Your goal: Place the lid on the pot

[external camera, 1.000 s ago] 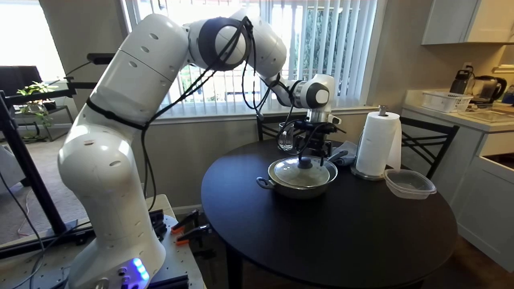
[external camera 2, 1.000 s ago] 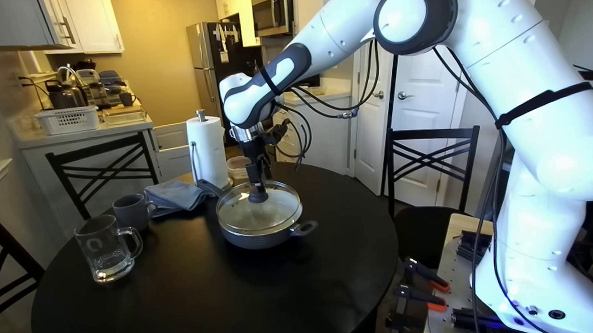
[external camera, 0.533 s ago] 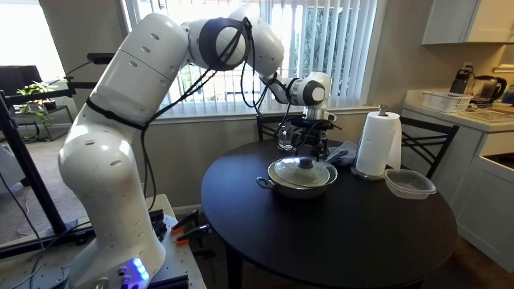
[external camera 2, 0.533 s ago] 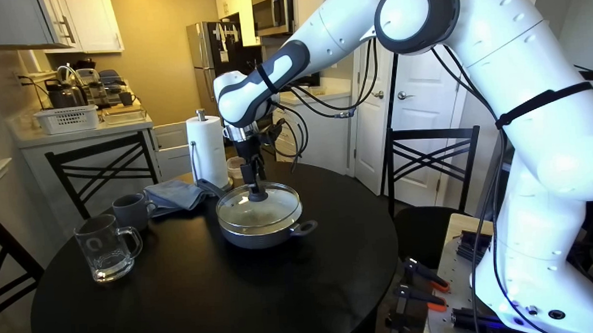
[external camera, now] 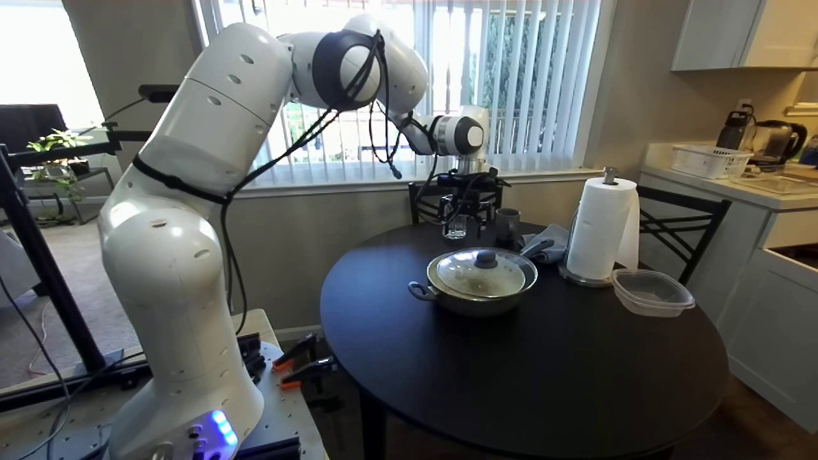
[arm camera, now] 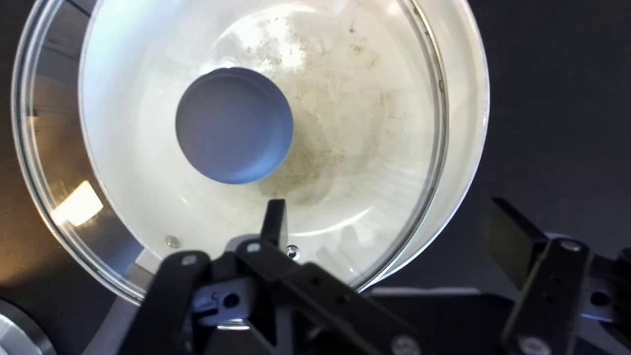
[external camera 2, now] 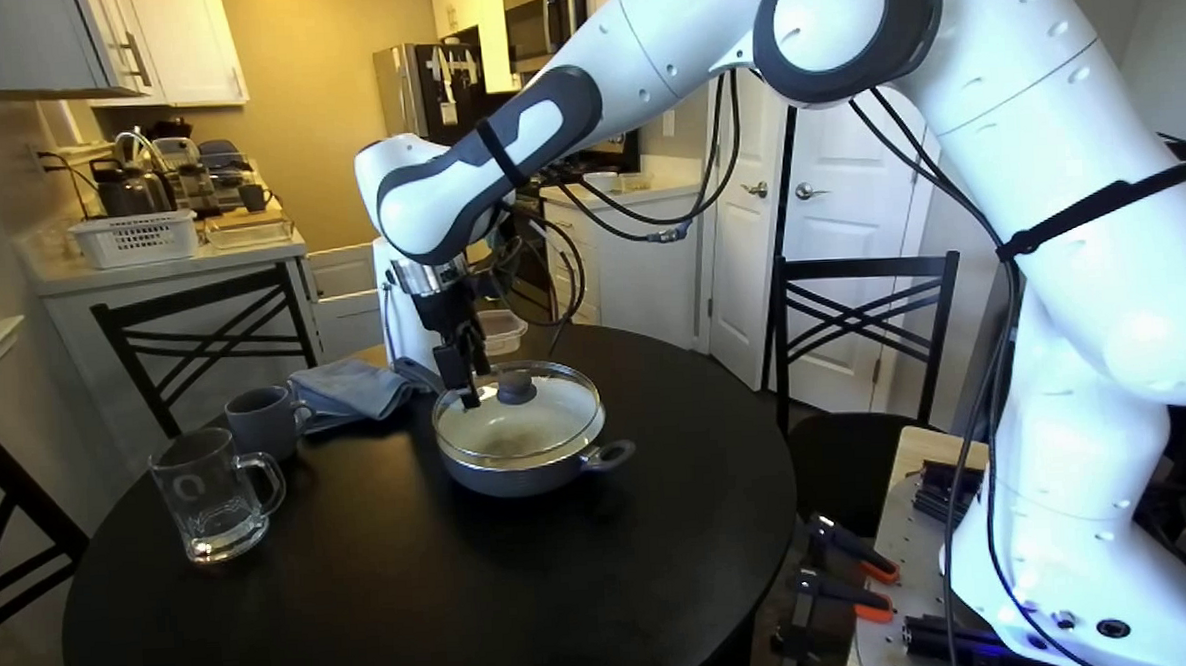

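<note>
Spread wide and gripping nothing, the end effector (arm camera: 392, 227) hangs near the knob (arm camera: 234, 125) of a glass lid (external camera 2: 547, 430), which rests on the pot (external camera 2: 520, 484) but off-centre. Seating it well probably calls for a gentle grip on the knob, a slight lift and a shift toward the pot's bare side, then a level release. The wrist view reveals a crescent of pale interior (arm camera: 466, 98) uncovered along the pot's edge, the lid overhanging opposite; an exterior view adds what that misses, a glass mug (external camera 2: 200, 500) on the table (external camera 2: 385, 602), well apart from the pot.
</note>
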Robot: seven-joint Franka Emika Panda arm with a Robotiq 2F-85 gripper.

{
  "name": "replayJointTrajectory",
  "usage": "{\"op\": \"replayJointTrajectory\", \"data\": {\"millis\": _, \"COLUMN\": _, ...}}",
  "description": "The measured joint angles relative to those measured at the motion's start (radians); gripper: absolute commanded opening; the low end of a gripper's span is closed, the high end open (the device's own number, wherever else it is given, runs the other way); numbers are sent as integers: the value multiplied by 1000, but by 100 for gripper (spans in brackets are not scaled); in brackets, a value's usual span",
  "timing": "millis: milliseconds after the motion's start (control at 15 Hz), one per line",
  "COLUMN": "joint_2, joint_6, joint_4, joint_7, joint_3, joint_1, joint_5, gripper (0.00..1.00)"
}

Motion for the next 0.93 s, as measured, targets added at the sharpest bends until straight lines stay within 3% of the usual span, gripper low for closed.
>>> {"op": "replayJointTrajectory", "data": {"millis": 200, "joint_2": 17, "joint_6": 57, "joint_4": -9, "joint_7": 0, "joint_3": -22, "joint_1": -10, "joint_5": 0, "gripper": 100}}
{"op": "replayJointTrajectory", "data": {"millis": 533, "joint_2": 32, "joint_6": 301, "joint_4": -75, "joint_7": -3, "joint_3": -42, "joint_1": -81, "joint_5": 0, "gripper": 100}}
{"op": "replayJointTrajectory", "data": {"millis": 933, "joint_2": 32, "joint_6": 338, "joint_4": -93, "joint_7": -3, "joint_3": -33, "joint_1": -97, "joint_5": 0, "gripper": 100}}
